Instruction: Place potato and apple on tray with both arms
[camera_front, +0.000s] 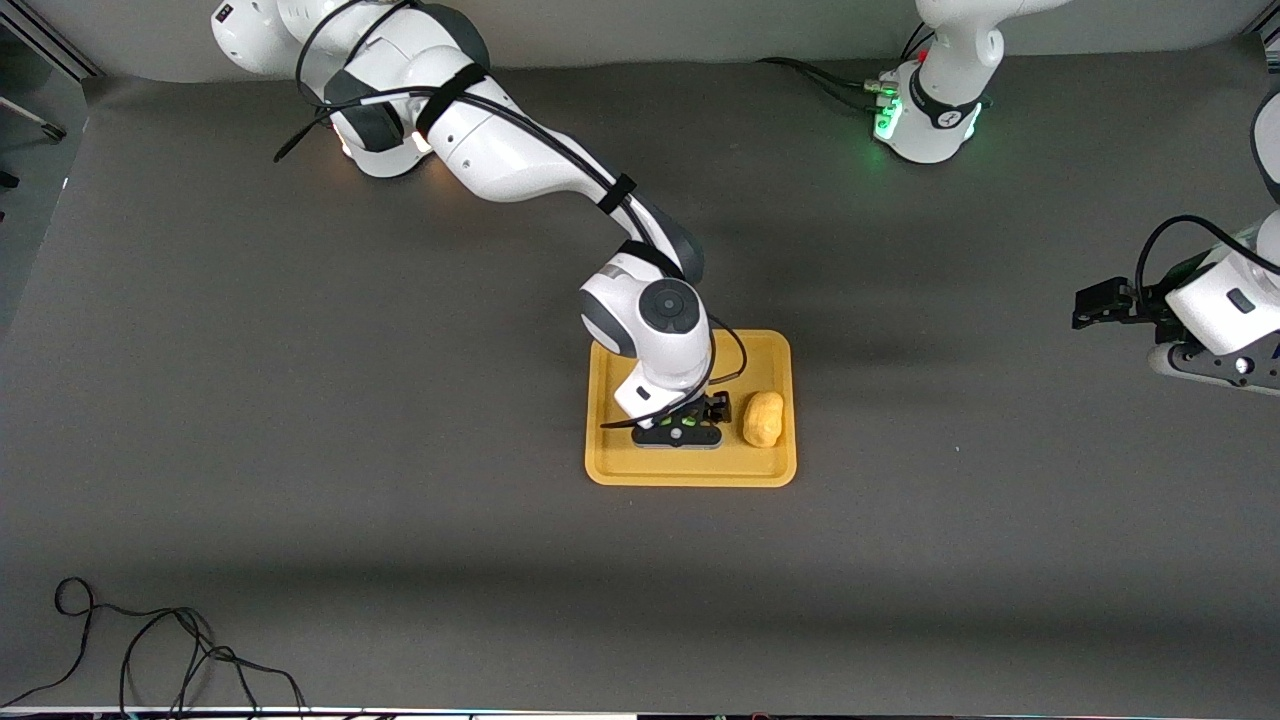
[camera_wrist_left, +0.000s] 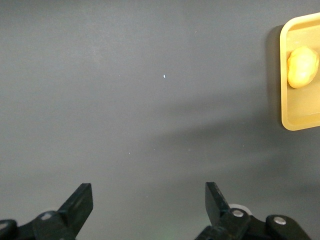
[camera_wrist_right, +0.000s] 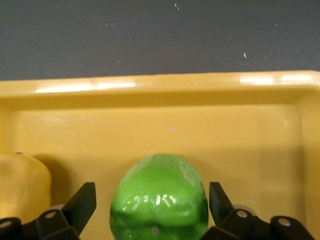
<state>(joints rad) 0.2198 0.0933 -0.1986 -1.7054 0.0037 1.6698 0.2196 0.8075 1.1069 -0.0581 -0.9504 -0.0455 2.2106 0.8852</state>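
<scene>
The orange-yellow tray (camera_front: 690, 470) lies mid-table. The yellow potato (camera_front: 763, 418) lies on it, toward the left arm's end. My right gripper (camera_front: 680, 432) is low over the tray beside the potato, and it hides most of the apple in the front view. In the right wrist view the green apple (camera_wrist_right: 159, 195) sits on the tray (camera_wrist_right: 150, 90) between the open fingers of my right gripper (camera_wrist_right: 152, 200), with a gap on each side; the potato (camera_wrist_right: 22, 187) is next to it. My left gripper (camera_front: 1082, 305) waits open and empty over bare table (camera_wrist_left: 150, 200); its wrist view shows the tray (camera_wrist_left: 295, 115) and the potato (camera_wrist_left: 302, 66).
A loose black cable (camera_front: 150, 650) lies on the grey table near the front camera at the right arm's end. Cables (camera_front: 830, 80) run by the left arm's base.
</scene>
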